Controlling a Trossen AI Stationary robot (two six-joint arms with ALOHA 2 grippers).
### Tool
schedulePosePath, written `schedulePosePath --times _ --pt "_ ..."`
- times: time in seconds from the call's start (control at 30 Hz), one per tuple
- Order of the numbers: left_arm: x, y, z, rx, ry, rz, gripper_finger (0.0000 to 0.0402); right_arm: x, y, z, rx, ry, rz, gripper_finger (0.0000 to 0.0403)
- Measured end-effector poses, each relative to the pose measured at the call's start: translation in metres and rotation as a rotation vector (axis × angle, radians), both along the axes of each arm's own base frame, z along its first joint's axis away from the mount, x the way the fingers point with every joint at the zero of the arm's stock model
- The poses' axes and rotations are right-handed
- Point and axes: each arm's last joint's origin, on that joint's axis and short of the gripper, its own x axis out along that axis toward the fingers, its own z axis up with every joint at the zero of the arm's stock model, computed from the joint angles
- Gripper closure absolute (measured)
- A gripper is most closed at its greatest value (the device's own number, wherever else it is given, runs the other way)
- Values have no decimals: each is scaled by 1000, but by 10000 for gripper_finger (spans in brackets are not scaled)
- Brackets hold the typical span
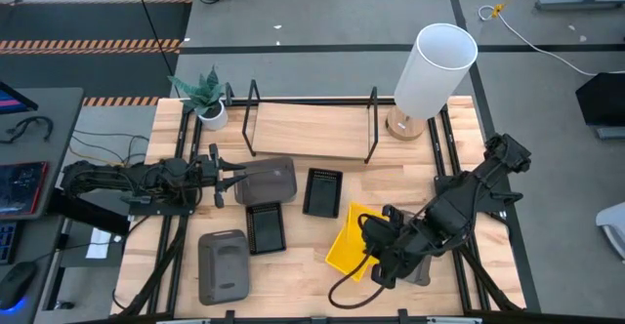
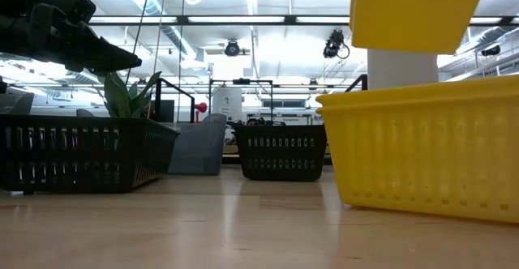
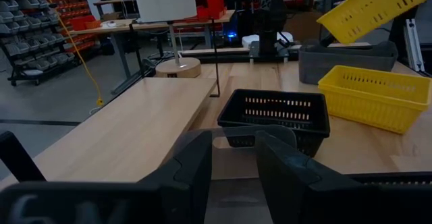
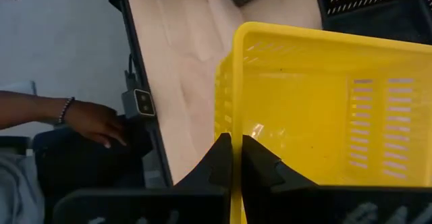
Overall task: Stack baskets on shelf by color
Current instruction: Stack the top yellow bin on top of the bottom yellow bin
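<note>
My right gripper [image 1: 379, 258] is shut on a yellow basket [image 1: 350, 236], held tilted in the air above a second yellow basket [image 2: 422, 151] that stands on its base on the table. My left gripper [image 1: 240, 180] hovers at the left end of a dark grey basket [image 1: 268, 180], a little above it [image 2: 130, 58], its fingers a small gap apart [image 3: 235, 166]. Two black slotted baskets [image 1: 322, 191] [image 1: 265, 228] and another grey basket [image 1: 223, 265] stand on the table. The shelf [image 1: 308, 129] lies at the far side. My right gripper pinches the yellow basket's wall at its rim [image 4: 233, 126], one finger inside the basket and one outside. It comes in from the table's right side. The basket is lifted clear [image 2: 418, 10] and tilted.
A white lamp [image 1: 432, 68] stands at the shelf's right end and a potted plant [image 1: 207, 100] at its left. A third grey basket [image 3: 344, 59] sits beside the yellow ones. A person's hand [image 4: 91, 121] shows beyond the table's edge.
</note>
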Motion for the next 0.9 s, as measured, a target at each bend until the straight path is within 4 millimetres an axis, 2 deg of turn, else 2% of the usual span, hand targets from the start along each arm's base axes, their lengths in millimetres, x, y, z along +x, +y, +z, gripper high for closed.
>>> schedulePosePath --times 0.27,0.57,0.73,0.9 --pt "0 0 0 0 0 0 280 4 13 -7 48 -41 4 388" --pt "0 0 0 0 1 0 280 24 36 -44 59 55 49 387" --pt "0 0 0 0 0 0 280 30 38 -55 55 86 47 387" --pt "0 0 0 0 0 0 280 32 37 -56 45 85 38 387"
